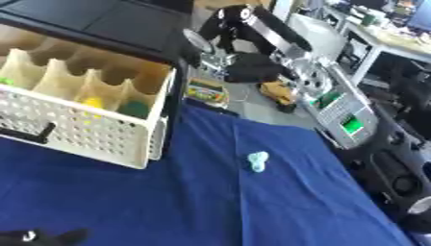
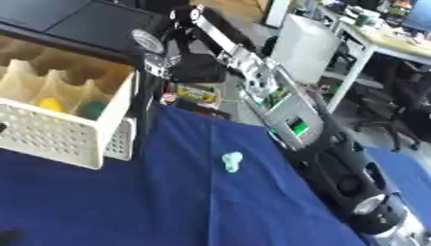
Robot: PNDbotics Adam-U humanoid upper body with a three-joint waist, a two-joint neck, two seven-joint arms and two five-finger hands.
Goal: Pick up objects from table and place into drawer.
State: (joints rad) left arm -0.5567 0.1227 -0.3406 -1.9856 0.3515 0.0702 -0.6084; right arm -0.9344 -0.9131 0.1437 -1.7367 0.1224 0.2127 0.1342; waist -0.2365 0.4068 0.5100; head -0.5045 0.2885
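A small pale teal object (image 1: pixel 258 161) lies alone on the blue cloth (image 1: pixel 210 206), right of the drawer. The white perforated drawer (image 1: pixel 84 134) stands pulled out of a black cabinet (image 1: pixel 101 24) at the upper left. Its compartments hold a yellow object (image 1: pixel 93 103) and a green one (image 1: pixel 133 108). My right arm runs up the right side and bends back down past the table's far edge. There my right hand (image 2: pixel 198 67) shows as a dark mass, well away from the teal object. My left hand (image 1: pixel 33 236) shows only as a dark sliver at the bottom left corner.
Beyond the cloth's far edge lie a colourful flat box (image 1: pixel 206 91) and a yellow toy-like thing (image 1: pixel 278 93). Desks, a white case (image 2: pixel 307 45) and chairs fill the right background. The drawer's black handle (image 1: pixel 30 132) juts toward me.
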